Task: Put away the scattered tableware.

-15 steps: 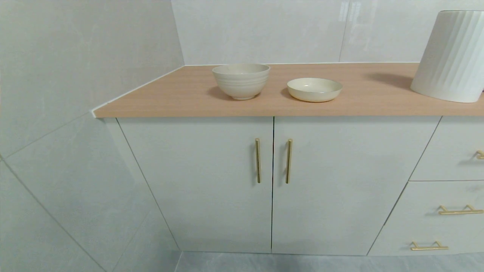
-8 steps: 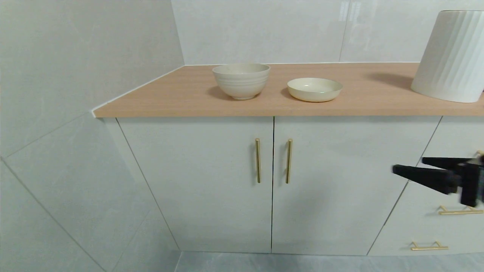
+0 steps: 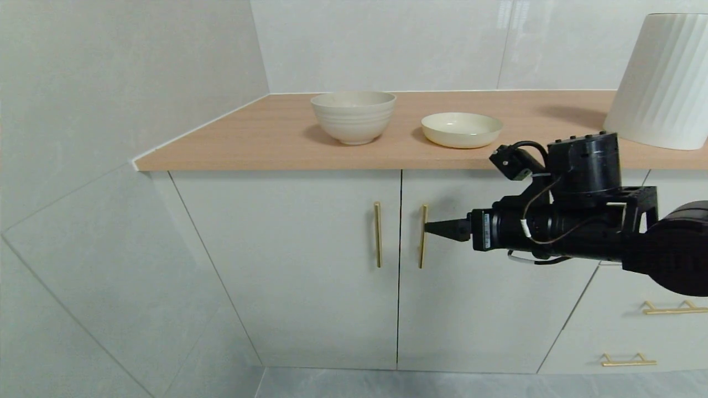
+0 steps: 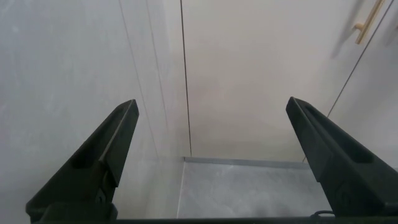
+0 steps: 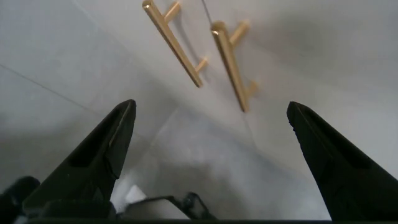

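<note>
A beige ribbed bowl (image 3: 353, 117) and a shallow cream dish (image 3: 462, 130) stand side by side on the wooden countertop (image 3: 265, 143). Below it are two closed white cabinet doors with vertical gold handles (image 3: 377, 235) (image 3: 423, 236). My right gripper (image 3: 440, 228) is level with the right door's handle, its tip right beside it. In the right wrist view, my right gripper (image 5: 210, 107) is open, with both gold handles (image 5: 230, 65) just ahead. My left gripper (image 4: 211, 104) is open and holds nothing, low down and facing a cabinet panel and the floor.
A tall white ribbed container (image 3: 661, 83) stands on the counter at the right. Drawers with gold handles (image 3: 672, 308) sit to the right of the doors. A tiled wall (image 3: 110, 166) closes off the left side, and grey floor (image 3: 442, 384) lies below.
My right arm has come in from the right and swung left across the cabinet front, ending with its tip at the right door's handle. Bowl and dish have not moved.
</note>
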